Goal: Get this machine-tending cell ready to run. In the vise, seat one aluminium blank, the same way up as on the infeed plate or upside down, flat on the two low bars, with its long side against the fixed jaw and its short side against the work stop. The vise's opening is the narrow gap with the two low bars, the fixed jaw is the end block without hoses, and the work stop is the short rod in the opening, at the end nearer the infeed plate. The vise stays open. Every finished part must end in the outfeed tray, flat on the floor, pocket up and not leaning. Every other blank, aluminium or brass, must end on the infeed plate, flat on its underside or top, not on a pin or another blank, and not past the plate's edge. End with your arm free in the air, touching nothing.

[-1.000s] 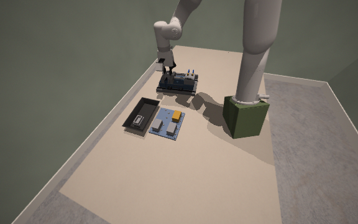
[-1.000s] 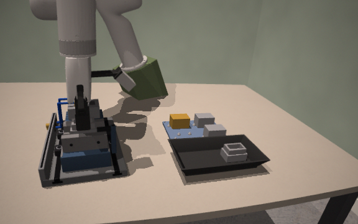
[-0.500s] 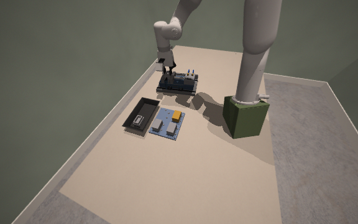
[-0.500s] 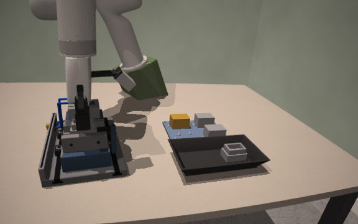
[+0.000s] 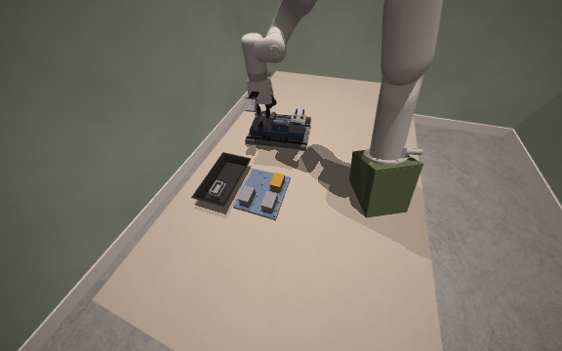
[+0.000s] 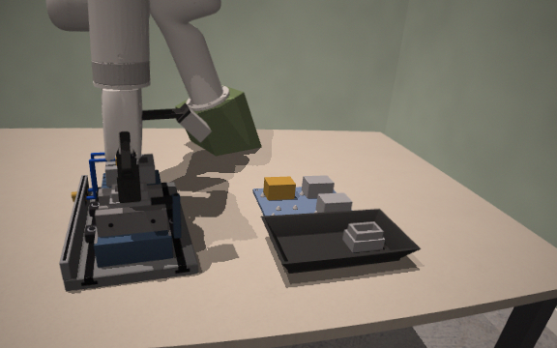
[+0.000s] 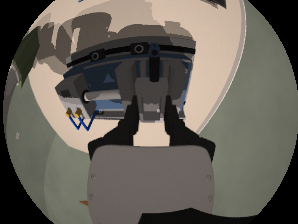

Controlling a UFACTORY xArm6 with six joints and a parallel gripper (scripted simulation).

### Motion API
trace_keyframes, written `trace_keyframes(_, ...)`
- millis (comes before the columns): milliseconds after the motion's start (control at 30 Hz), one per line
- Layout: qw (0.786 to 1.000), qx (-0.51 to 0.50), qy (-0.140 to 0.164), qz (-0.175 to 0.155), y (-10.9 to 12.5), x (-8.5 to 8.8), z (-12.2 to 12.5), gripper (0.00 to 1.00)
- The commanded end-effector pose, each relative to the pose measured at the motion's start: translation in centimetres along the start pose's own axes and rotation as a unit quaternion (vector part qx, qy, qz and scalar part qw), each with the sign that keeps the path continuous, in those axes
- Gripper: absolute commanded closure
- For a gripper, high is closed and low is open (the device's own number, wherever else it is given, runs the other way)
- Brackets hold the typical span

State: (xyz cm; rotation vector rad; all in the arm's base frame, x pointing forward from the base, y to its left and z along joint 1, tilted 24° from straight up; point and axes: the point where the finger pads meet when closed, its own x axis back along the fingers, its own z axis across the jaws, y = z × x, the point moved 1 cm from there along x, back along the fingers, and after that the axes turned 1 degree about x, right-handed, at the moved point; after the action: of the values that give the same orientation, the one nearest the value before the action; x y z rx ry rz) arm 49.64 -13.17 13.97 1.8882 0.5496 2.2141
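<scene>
Wrist view: end effector [image 7: 150, 111] pinching a grey block [image 7: 152, 91] down in the vise [image 7: 100, 79] opening. Could jam against the vise blocks if lifted crooked.

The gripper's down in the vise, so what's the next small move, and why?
Probably a short straight lift: the gripper is shut on a grey block inside the vise, so it should clear the jaw blocks before any sideways travel.
</scene>
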Motion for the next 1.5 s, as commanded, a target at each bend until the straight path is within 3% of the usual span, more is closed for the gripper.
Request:
trace_keyframes(0, 1.000, 0.000, 0.003, -0.001, 0.1, 0.4, 0.2, 1.00)
trace_keyframes(933, 1.000, 0.000, 0.003, -0.001, 0.1, 4.3, 0.2, 1.00)
trace_keyframes(1467, 1.000, -0.001, 0.003, 0.000, -0.2, 4.7, 0.3, 1.00)
